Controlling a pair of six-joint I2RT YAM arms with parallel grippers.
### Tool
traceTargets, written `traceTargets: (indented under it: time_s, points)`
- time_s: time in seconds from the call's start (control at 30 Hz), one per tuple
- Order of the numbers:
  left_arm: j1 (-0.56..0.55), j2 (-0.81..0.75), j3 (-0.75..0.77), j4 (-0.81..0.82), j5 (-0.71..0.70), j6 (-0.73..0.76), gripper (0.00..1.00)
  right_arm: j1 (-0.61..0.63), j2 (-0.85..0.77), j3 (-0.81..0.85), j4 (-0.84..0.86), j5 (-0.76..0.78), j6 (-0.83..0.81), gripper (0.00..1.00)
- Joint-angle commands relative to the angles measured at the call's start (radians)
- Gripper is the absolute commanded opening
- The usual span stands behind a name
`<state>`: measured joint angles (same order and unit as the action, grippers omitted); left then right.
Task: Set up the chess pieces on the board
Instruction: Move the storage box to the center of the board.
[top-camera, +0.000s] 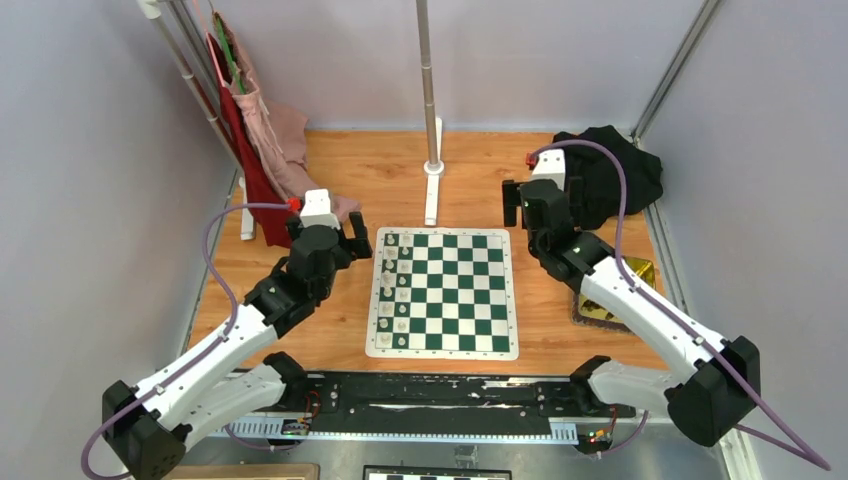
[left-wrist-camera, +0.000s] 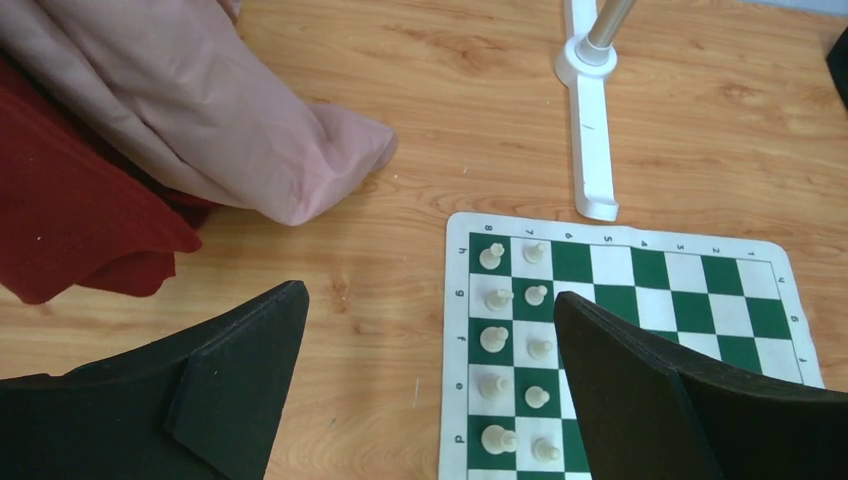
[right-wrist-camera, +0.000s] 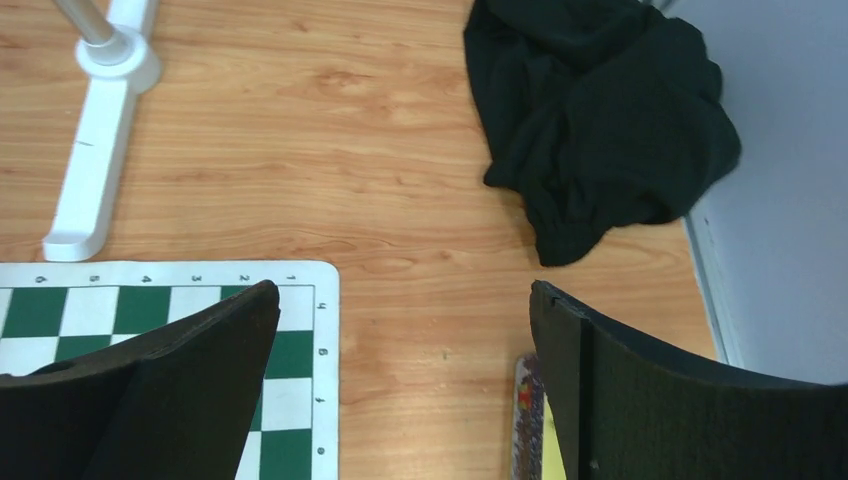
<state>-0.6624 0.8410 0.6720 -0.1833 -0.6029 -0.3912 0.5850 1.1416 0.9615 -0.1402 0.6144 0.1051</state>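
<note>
Left claw (left-wrist-camera: 428, 297) has jaws wide apart and empty, hovering over the wooden surface (left-wrist-camera: 400, 130) just off the left edge of the board (top-camera: 465, 290); right claw (right-wrist-camera: 405, 290) is likewise apart and empty, off the board's far right corner. Board lies flat mid-surface between the arms, with cream-white pieces (left-wrist-camera: 492, 338) standing in its two leftmost columns. Gold tin (top-camera: 596, 312) sits under the right arm, with a black cloth (right-wrist-camera: 600, 110) far right and a pink cloth (left-wrist-camera: 200, 110) far left.

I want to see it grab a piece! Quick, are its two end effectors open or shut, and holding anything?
Left end effector: open, holding nothing.
Right end effector: open, holding nothing.
</note>
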Motion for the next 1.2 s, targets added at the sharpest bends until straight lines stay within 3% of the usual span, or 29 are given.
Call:
traceTargets:
  time_s: [0.0,0.2,0.37,0.6,0.77,1.17]
  points:
    - [-0.008,-0.025,-0.036,-0.016,-0.033,-0.053,1.0,0.039,-0.055,-0.007,-0.153,0.226,0.131,1.0]
    - [-0.009,-0.037,-0.082,0.016,0.029,-0.089,1.0,0.036,-0.242,-0.178,-0.274,0.265,0.298,0.85]
    - [-0.011,-0.048,-0.122,0.032,0.064,-0.117,1.0,-0.007,-0.314,-0.272,-0.307,0.219,0.333,0.81]
    - [-0.011,-0.071,-0.16,0.043,0.079,-0.125,1.0,-0.14,-0.234,-0.32,-0.332,0.113,0.404,0.8]
    - [-0.011,-0.089,-0.185,0.051,0.077,-0.13,1.0,-0.265,-0.208,-0.382,-0.24,-0.036,0.411,0.75]
    - [-0.011,-0.087,-0.22,0.079,0.076,-0.155,0.99,-0.351,-0.05,-0.377,-0.13,-0.126,0.382,0.58]
